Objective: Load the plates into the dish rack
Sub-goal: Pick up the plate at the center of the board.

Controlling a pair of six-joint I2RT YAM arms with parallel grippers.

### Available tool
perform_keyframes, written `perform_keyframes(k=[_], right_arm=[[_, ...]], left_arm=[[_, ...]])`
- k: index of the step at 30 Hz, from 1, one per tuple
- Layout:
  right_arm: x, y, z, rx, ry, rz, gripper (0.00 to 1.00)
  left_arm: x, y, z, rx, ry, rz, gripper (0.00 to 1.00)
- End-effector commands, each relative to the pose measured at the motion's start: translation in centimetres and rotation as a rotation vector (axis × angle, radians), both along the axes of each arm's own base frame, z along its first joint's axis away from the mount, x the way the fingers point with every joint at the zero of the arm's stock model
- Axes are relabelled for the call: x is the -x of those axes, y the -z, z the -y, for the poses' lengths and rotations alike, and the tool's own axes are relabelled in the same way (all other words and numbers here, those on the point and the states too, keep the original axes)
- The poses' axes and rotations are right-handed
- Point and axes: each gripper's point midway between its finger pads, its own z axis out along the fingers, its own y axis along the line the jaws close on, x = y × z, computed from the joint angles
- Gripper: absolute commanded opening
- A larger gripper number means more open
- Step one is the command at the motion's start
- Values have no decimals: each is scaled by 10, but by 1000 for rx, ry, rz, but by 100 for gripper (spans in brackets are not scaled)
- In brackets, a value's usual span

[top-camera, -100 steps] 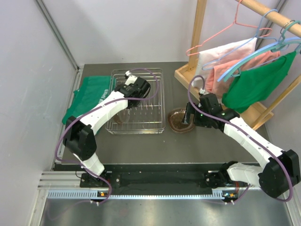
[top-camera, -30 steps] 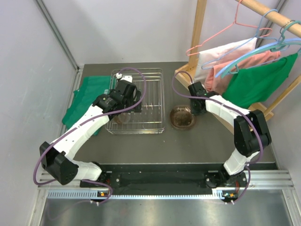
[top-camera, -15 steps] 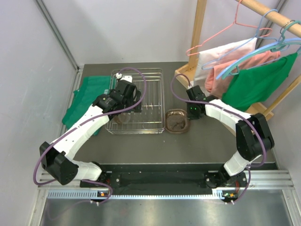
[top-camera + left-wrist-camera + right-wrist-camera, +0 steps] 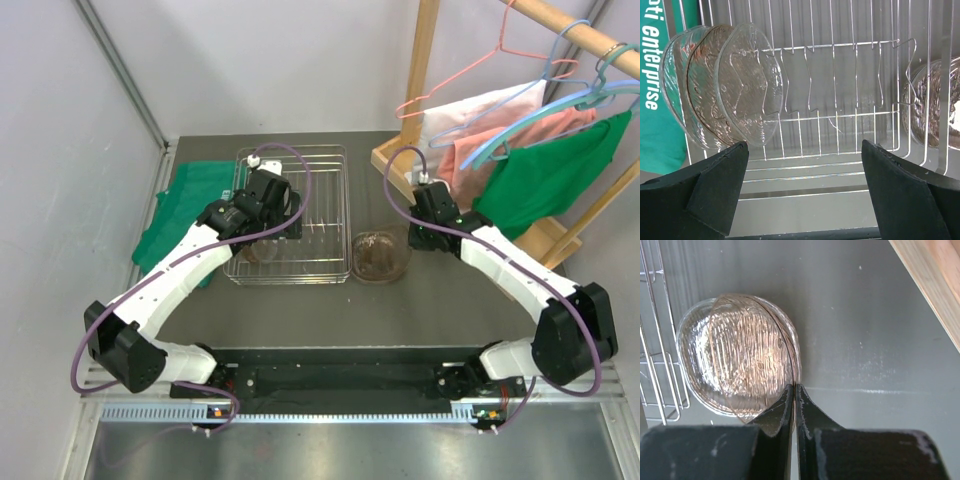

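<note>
The silver wire dish rack [image 4: 325, 215] sits on the dark table, left of centre. Three glass plates [image 4: 735, 90] stand on edge in its tines at one end; from above they show under my left arm [image 4: 262, 250]. My left gripper [image 4: 803, 144] hangs open over the rack, with nothing between its fingers. Just right of the rack, my right gripper [image 4: 794, 386] is shut on the rim of a brown-tinted plate [image 4: 747, 352]. That plate is tipped up over a clearer plate [image 4: 686, 352] lying flat on the table. The pair shows from above [image 4: 378, 255].
A green bag [image 4: 185, 205] lies left of the rack and touches its side. A wooden clothes stand [image 4: 420, 90] with hangers and hanging garments [image 4: 545, 170] fills the back right, its base [image 4: 935, 290] close behind my right gripper.
My right gripper has come down, shut on the brown plate's rim and tipped it up, shifting it slightly toward the rack. The left arm has held still over the last second.
</note>
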Motion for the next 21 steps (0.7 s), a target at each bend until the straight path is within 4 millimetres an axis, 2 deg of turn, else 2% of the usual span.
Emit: perform_keyframes(k=[1,6,13,21], right_arm=[[4,-9,4,-8,38,36,0],[8,-10,7,-10,52,37,0],[12,-26,1,-69,49,71,0],[19,-39,6,-97,70,107,0]], left_arm=[[-10,-18,8,58,5,63,99],[-9,-20,10,72,10,64,99],[-10,-23,14,94,18,70,99],[-8,-26,17,116,28,71,99]])
